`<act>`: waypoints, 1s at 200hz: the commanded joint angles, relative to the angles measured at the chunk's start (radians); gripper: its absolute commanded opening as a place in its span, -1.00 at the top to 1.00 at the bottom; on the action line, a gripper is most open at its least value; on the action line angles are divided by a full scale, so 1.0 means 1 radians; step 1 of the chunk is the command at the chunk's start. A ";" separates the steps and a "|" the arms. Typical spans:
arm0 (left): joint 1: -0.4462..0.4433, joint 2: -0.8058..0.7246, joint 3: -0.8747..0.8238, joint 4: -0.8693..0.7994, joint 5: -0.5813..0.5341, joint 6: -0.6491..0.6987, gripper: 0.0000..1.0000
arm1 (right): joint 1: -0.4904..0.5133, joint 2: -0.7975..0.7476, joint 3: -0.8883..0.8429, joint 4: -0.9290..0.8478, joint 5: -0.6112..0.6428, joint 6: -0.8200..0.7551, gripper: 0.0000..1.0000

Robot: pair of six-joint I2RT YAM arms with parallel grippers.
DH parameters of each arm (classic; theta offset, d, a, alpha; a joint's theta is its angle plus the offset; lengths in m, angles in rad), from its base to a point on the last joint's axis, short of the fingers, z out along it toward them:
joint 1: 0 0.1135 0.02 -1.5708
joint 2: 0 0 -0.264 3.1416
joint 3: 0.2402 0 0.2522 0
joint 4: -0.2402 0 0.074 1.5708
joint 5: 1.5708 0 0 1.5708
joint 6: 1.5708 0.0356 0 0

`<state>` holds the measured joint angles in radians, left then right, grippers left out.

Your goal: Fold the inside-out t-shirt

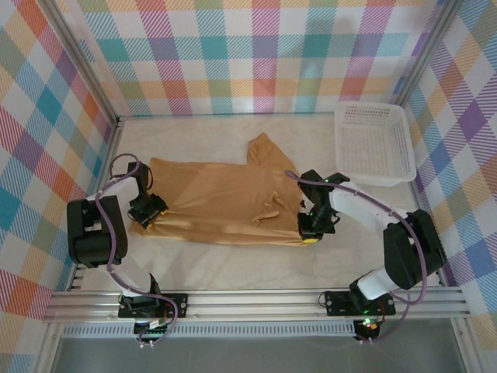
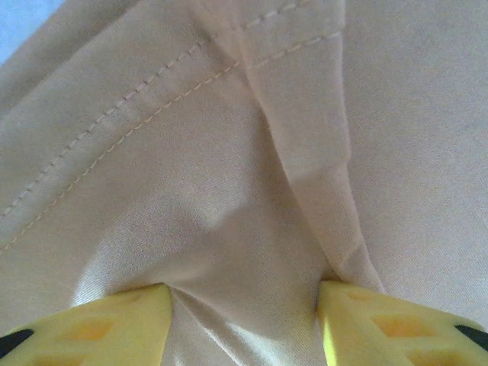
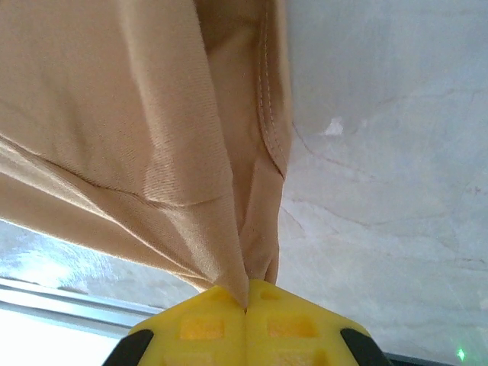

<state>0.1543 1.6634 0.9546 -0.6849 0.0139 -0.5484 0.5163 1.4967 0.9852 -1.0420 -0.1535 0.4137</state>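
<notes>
Right end effector (image 1: 314,226) is closed tight on the inside-out t-shirt (image 1: 217,198); on the right wrist view its yellow fingertips (image 3: 210,324) meet with a pinch of tan cloth between them, and the cloth hangs up and to the left from that pinch, with a stitched edge beside it; the bare counter (image 1: 233,264) shows to the right of the cloth. Left end effector (image 1: 147,213) sits on the opposite, near-left corner of the garment; on its wrist view the two fingers (image 2: 114,324) stand about half apart with a rise of cloth in the gap, and I cannot tell if they really clamp it.

The t-shirt lies spread on the counter with its long axis going from left to right, between the two arms; one sleeve points toward the far wall. So from the right end effector the whole garment lies to the left and a little farther away; from the left one it lies to the right. The white basket (image 1: 373,144) stands apart at the far right. I judge that the next move is to lay the near-right corner down toward the near side and let it go, to spread the shirt flat; the right arm already has its corner.
</notes>
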 commanded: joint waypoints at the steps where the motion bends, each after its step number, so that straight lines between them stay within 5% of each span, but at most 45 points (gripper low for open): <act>1: 0.011 0.013 -0.011 -0.036 -0.035 0.026 -0.09 | -0.004 0.036 -0.012 -0.046 -0.062 -0.023 1.00; 37: 0.010 -0.008 -0.007 -0.054 -0.036 0.024 -0.15 | -0.001 0.119 -0.020 -0.013 -0.087 -0.017 0.93; 83: -0.039 -0.088 0.043 -0.102 -0.028 0.015 -0.40 | 0.003 0.091 0.182 -0.084 0.029 -0.013 0.26; 144: -0.134 -0.220 0.128 -0.160 -0.059 0.011 -0.45 | 0.047 0.275 0.296 0.168 -0.123 0.029 0.35; 200: -0.141 -0.216 0.100 -0.132 -0.024 0.006 -0.43 | 0.048 0.384 0.307 0.300 -0.190 0.074 0.17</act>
<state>0.0216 1.4425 1.0702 -0.8097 -0.0338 -0.5339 0.5644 1.8759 1.2739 -0.8150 -0.2802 0.4519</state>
